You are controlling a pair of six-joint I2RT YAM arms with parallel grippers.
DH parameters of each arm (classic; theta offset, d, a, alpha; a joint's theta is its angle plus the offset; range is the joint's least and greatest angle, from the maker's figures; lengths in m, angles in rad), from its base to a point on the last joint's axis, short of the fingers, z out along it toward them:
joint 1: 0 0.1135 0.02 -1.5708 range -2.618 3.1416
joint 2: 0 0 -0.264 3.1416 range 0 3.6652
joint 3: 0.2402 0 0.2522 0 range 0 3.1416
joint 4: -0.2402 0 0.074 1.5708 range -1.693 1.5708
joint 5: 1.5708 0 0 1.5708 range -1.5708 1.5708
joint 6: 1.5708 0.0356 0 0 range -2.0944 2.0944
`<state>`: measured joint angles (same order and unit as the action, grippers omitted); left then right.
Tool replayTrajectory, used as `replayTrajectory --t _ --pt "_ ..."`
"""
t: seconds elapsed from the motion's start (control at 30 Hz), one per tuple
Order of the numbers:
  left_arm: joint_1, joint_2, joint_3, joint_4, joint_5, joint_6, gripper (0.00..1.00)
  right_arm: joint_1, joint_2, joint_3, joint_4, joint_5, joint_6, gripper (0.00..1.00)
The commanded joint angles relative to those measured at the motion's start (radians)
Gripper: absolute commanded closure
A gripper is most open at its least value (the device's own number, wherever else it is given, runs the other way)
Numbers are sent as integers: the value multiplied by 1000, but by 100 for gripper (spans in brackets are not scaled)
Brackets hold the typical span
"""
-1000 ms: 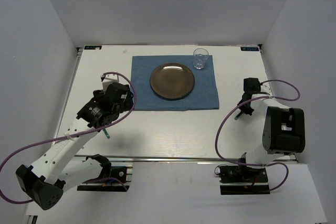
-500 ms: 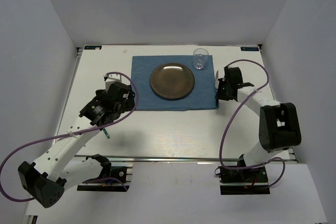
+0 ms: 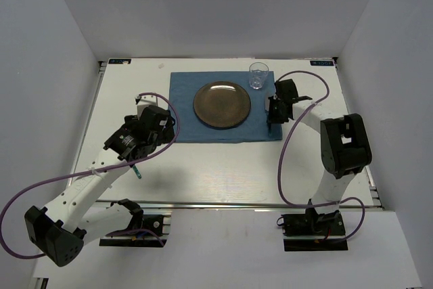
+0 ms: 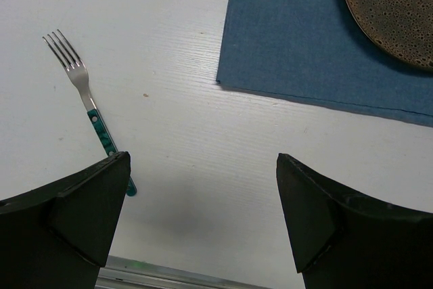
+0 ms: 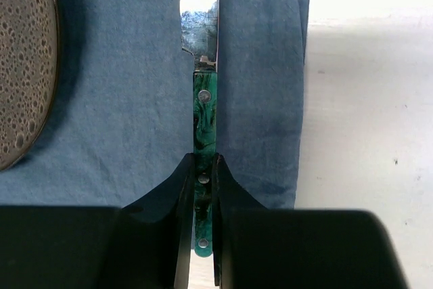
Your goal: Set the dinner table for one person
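The white dinner table [image 3: 223,167] carries a blue placemat [image 3: 183,99] with a brown speckled plate [image 3: 222,104] at its middle and a clear glass [image 3: 258,76] at its far right corner. My right gripper [image 3: 272,114] is over the placemat strip right of the plate. It is shut [image 5: 203,167] on the green handle of a knife [image 5: 204,113], whose blade points away towards the glass. My left gripper [image 3: 128,150] is open and empty [image 4: 203,221] above bare table, left of the placemat. A green-handled fork [image 4: 88,103] lies beside its left finger, and also shows in the top view [image 3: 137,172].
The placemat's near left corner [image 4: 226,79] and the plate's rim [image 4: 392,11] show in the left wrist view. The table's metal front rail [image 3: 223,202] runs along the near edge. White walls enclose the table on three sides.
My right arm has swung from the table's right side leftwards onto the placemat's right strip, carrying the knife. My left arm has barely moved.
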<state>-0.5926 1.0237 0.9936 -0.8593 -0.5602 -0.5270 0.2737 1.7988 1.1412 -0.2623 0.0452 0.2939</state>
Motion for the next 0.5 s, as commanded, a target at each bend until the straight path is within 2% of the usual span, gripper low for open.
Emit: replayTrajectory --t 0.0,0.47 --pt "4 -1 -6 11 5 7 2 4 23 58 -14 2 -21 100" --pt "4 4 -7 16 13 10 2 -4 63 132 -100 70 -75 100"
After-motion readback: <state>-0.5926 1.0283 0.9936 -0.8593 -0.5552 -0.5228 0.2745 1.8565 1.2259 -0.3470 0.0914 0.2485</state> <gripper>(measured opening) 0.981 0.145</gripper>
